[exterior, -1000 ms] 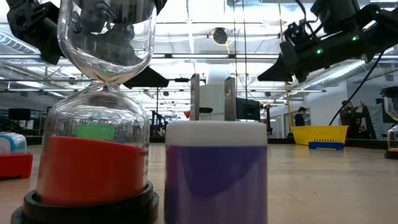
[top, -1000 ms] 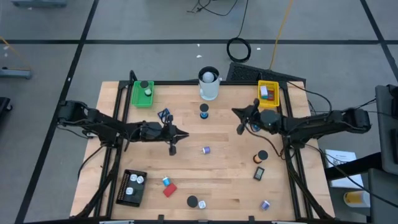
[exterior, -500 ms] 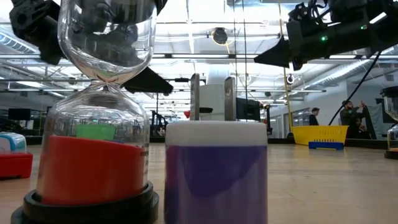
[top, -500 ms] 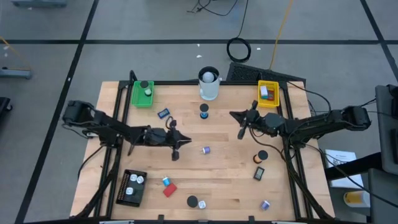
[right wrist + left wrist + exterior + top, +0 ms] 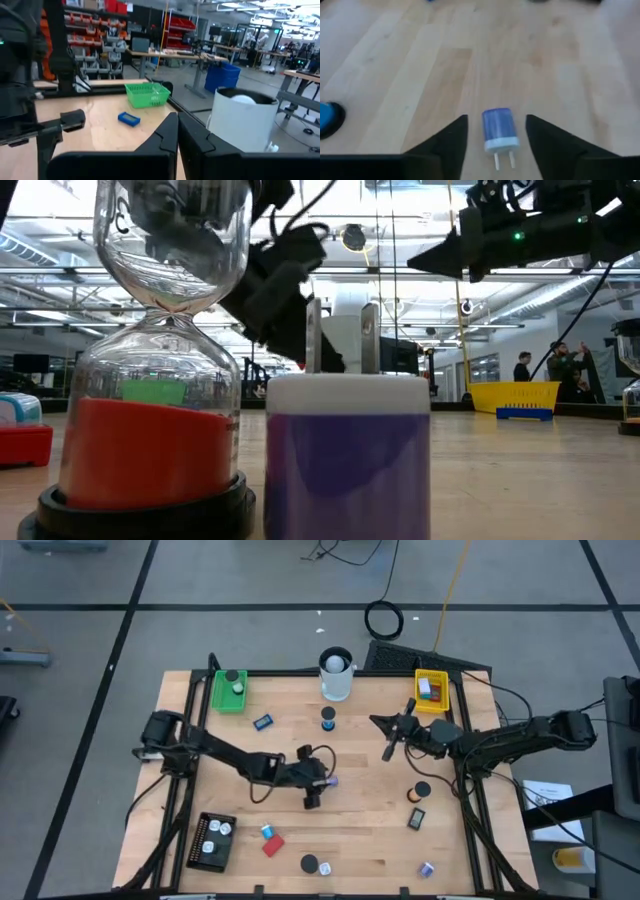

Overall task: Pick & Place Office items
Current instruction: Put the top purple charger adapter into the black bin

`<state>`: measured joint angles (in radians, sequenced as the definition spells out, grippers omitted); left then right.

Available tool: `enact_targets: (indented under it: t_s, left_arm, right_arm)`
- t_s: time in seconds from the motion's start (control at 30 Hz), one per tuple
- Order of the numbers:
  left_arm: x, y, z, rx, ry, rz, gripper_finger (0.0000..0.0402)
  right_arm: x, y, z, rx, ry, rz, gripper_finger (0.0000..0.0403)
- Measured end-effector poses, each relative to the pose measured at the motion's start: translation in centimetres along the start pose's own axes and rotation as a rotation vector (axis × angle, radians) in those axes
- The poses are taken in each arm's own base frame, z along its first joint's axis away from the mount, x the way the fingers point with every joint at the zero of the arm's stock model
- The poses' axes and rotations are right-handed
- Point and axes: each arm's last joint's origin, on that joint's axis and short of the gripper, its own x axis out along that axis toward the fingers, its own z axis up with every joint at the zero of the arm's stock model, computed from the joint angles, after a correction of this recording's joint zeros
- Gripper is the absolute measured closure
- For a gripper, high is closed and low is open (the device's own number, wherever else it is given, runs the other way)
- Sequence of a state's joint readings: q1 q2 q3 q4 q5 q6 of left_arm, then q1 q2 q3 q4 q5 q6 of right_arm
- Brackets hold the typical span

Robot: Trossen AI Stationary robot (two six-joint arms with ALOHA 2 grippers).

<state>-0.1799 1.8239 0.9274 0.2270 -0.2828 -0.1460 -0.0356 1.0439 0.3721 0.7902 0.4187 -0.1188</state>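
Blue-and-white plug adapter (image 5: 499,131) lies flat on the bare wood table (image 5: 360,755) near mid-table, prongs pointing back toward the left wrist camera. Left gripper (image 5: 496,137) sits low over it, fingers spread, one on each side of the body, neither touching. Nothing grasped yet.

Right gripper (image 5: 388,739) hangs above the table toward the yellow tray (image 5: 433,692), fingers pressed together, empty.

Risks, as I judge them:
- Adapter is small and smooth; if the fingers close off-centre it could twist or squirt out along the table.
- Closing on the prong end instead of the body would likely give a poor hold.
- Coming down further with fingers this low could scrape the wood or pin the piece.

What each view adds:
- Left wrist view alone shows the adapter sitting between the fingers and which way it lies. In the high view the gripper covers most of it, only a bluish speck (image 5: 329,781) beside the dark fingers.
- High view alone gives the layout: green tray (image 5: 229,692) and white cup (image 5: 337,675) at the far edge, black tray (image 5: 212,841) at the near left, other small items scattered about, some close together.
- Low view is mostly blocked by an hourglass (image 5: 160,350) and another purple adapter (image 5: 348,455) right at the lens; arms show only overhead.
- Right wrist view shows the right fingers closed, with cup and green tray beyond.
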Motion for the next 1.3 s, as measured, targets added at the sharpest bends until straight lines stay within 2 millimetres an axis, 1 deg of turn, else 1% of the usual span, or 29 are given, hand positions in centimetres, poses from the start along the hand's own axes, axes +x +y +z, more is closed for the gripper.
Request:
enact_targets:
  t_s: [0.1, 0.23, 0.33, 0.47, 0.53, 0.63, 0.73, 0.87, 0.93, 1.03, 1.1, 1.2, 1.27, 1.3]
  left_arm:
    - [0.8, -0.1, 0.0, -0.007, 0.024, 0.02, 0.0147]
    - [1.9, -0.3, -1.1, -0.006, 0.052, 0.021, 0.0107]
    - [2.7, -0.5, -1.7, -0.005, 0.048, 0.015, 0.0092]
    - [3.4, -0.7, -1.9, 0.012, 0.012, 0.008, 0.009]
    - [3.6, -0.7, -2.2, 0.027, 0.021, 0.009, 0.01]
    - [3.6, -0.7, -2.2, 0.041, 0.033, 0.01, 0.0128]
    - [3.6, -0.7, -2.3, 0.049, 0.043, -0.008, 0.017]
    - [3.5, -0.8, -2.5, 0.076, 0.071, -0.068, 0.0237]
    - [2.9, -0.7, -2.3, 0.099, 0.104, -0.088, 0.0263]
    - [1.2, -0.3, -1.6, 0.132, 0.165, -0.092, 0.0264]
    - [-0.8, 0.4, -0.8, 0.169, 0.244, -0.084, 0.0264]
    - [-4.3, 1.6, 0.6, 0.207, 0.46, -0.079, 0.0264]
    - [-6.3, 2.2, 1.5, 0.197, 0.602, -0.055, 0.0264]
    - [-7.0, 2.4, 1.9, 0.192, 0.661, -0.044, 0.0264]
  right_arm:
    - [0.1, -0.1, -0.4, -0.011, 0.037, -0.003, 0.0402]
    - [0.3, -0.2, -0.7, 0.001, 0.054, -0.008, 0.0402]
    - [0.5, 0.0, -1.1, -0.004, 0.072, -0.007, 0.0402]
    - [0.7, 0.1, -1.5, -0.011, 0.089, -0.004, 0.0402]
    - [0.8, 0.2, -1.7, -0.014, 0.097, -0.003, 0.0402]
    - [0.8, 0.2, -1.9, -0.018, 0.106, -0.002, 0.0401]
    - [0.8, 0.2, -1.8, -0.016, 0.102, -0.002, 0.0402]
    - [0.8, 0.2, -1.8, -0.017, 0.103, -0.002, 0.0401]
    - [0.8, 0.2, -1.8, -0.017, 0.104, -0.002, 0.0402]
    - [0.8, 0.2, -1.8, -0.017, 0.103, -0.002, 0.0402]
    - [0.8, 0.2, -1.8, -0.017, 0.104, -0.002, 0.0401]
    - [0.8, 0.2, -1.8, -0.017, 0.103, -0.002, 0.0402]
    - [0.8, 0.2, -1.8, -0.016, 0.102, -0.002, 0.0402]
    - [0.8, 0.2, -1.8, -0.014, 0.097, -0.003, 0.0401]
